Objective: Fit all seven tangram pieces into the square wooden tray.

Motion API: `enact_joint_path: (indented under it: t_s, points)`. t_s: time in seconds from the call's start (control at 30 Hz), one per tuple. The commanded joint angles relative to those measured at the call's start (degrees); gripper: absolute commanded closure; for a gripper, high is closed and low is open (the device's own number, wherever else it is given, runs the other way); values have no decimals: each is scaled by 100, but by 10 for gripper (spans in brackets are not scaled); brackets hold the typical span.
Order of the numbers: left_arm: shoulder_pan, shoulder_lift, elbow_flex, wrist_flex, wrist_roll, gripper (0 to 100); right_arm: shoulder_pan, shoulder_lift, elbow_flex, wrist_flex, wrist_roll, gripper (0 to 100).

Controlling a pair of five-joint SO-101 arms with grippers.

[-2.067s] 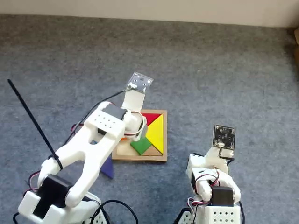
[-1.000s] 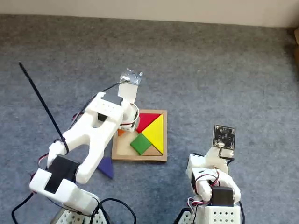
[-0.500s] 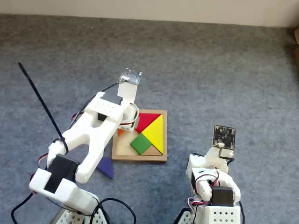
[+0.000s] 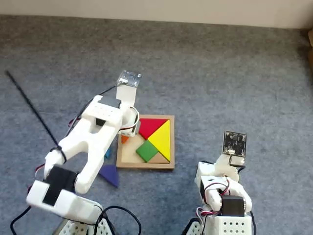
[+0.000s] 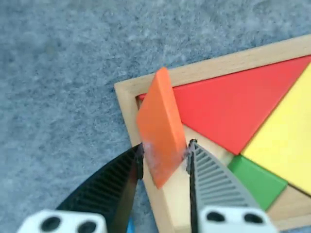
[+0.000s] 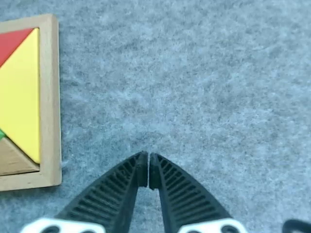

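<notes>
Over the last two seconds I have watched the left arm swing off the middle of the square wooden tray [image 4: 145, 167] toward its left side, uncovering the green square piece [image 4: 146, 151] and the bare tray floor beside it. The left gripper [image 5: 165, 153] now sits at the tray's far-left corner, its fingers closed partway on the orange wooden piece [image 5: 158, 121], pinching it by its narrow edges. The piece stands tilted on edge, over the rim where it meets the large red triangle [image 5: 233, 107], so I judge it carried but not yet seated. It needs laying flat in the open left part of the tray. The large yellow triangle [image 4: 162, 139] and a tan triangle [image 4: 157, 157] lie in place. A purple triangle [image 4: 109, 175] and a small light-blue piece [image 4: 107, 153] wait on the grey carpet [image 4: 220, 73] just left of the tray, so by my count three pieces remain. The right gripper [image 6: 147, 170] has not moved, its fingers almost touching and holding nothing, over carpet right of the tray.
</notes>
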Motion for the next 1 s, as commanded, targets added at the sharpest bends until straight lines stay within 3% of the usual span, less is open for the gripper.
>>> enact_joint_path:
  t_s: [0.0,0.23,0.67,0.77,0.97]
  points:
    - [-259,-655,180,35,9,850,57,-101,716,31,-44,974]
    - [-664,-884,303,35,0,850,57,-101,708,31,-44,974]
    - [-681,-927,180,-79,-53,845,57,-75,690,22,-44,974]
    - [-804,-919,-374,352,-677,845,57,-75,690,22,-44,974]
    - [-1007,-875,-1552,1837,-2796,845,57,-75,690,22,-44,974]
